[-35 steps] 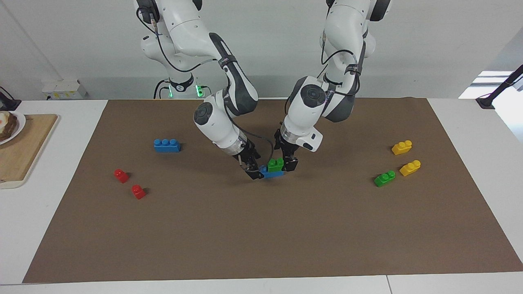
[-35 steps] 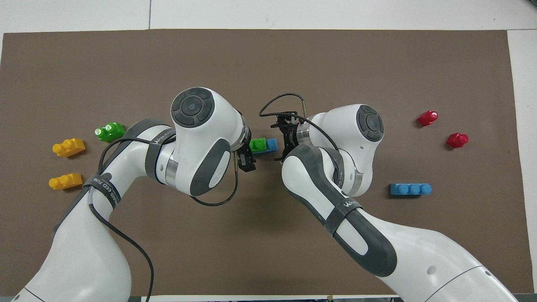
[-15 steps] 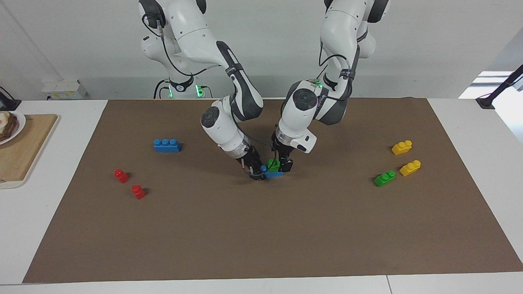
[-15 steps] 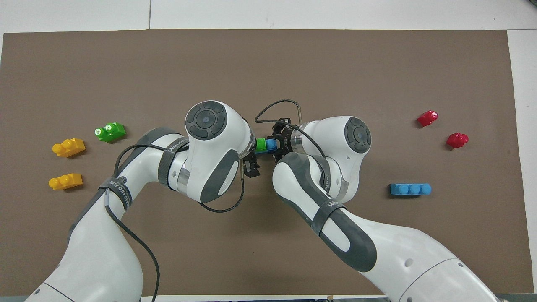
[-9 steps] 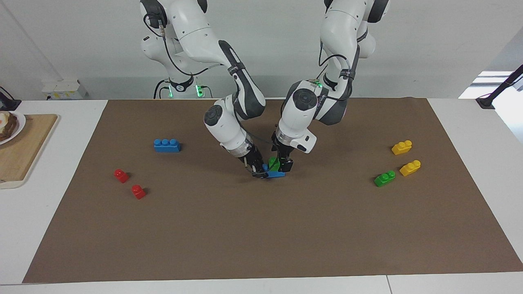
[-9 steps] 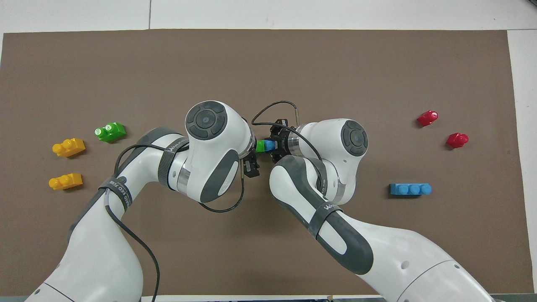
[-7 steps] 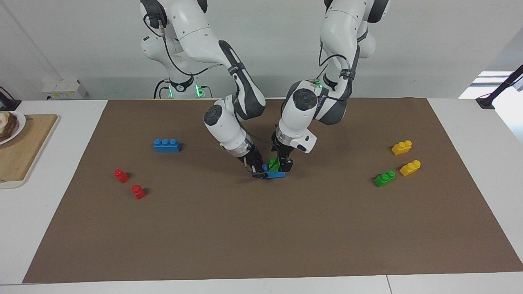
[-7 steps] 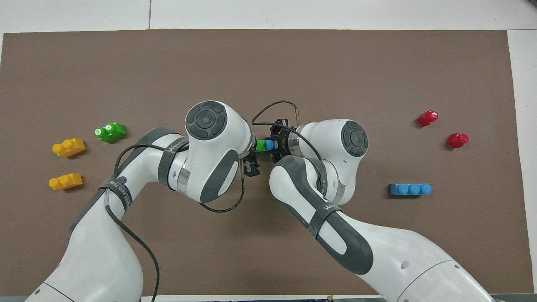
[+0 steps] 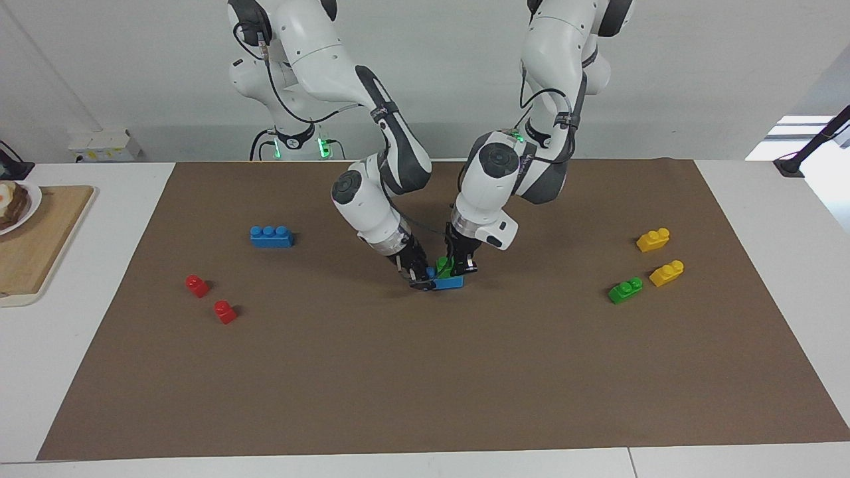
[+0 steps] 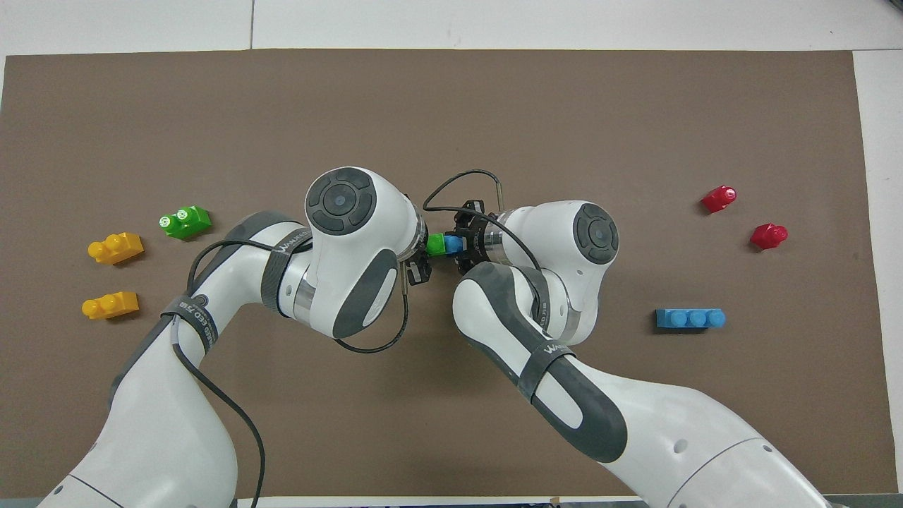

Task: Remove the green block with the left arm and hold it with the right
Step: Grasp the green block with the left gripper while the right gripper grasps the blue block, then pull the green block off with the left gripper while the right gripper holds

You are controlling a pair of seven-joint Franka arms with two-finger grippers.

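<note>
While both arms leaned down together over the middle of the table (image 9: 99, 398), the green block (image 9: 443, 267) sat on top of a blue brick (image 9: 450, 283) that lay on the brown mat (image 9: 425, 372), about halfway between the two ends of the table. The left claw (image 9: 461, 265) was at the green block, on the side toward the left arm's end of the table, with its fingers down around the block; I cannot tell if they were really pressing it. The right claw (image 9: 418, 275) was low at the end of the blue brick that points to the right arm's end of the table, and I cannot tell if it was closed on that brick. In the overhead view only a small piece of the green block (image 10: 437, 244) and of the blue brick (image 10: 453, 244) showed between the two wrists.

A second green brick (image 9: 625, 290) lay close to the left arm's end of the table, just beside two yellow bricks (image 9: 653, 239) (image 9: 666, 273). Toward the right arm's end lay another blue brick (image 9: 271, 236) and two red bricks (image 9: 197, 285) (image 9: 225, 311), the red ones nearer to the table edge away from the robots. A wooden board (image 9: 33, 252) rested at the right arm's end, off the mat.
</note>
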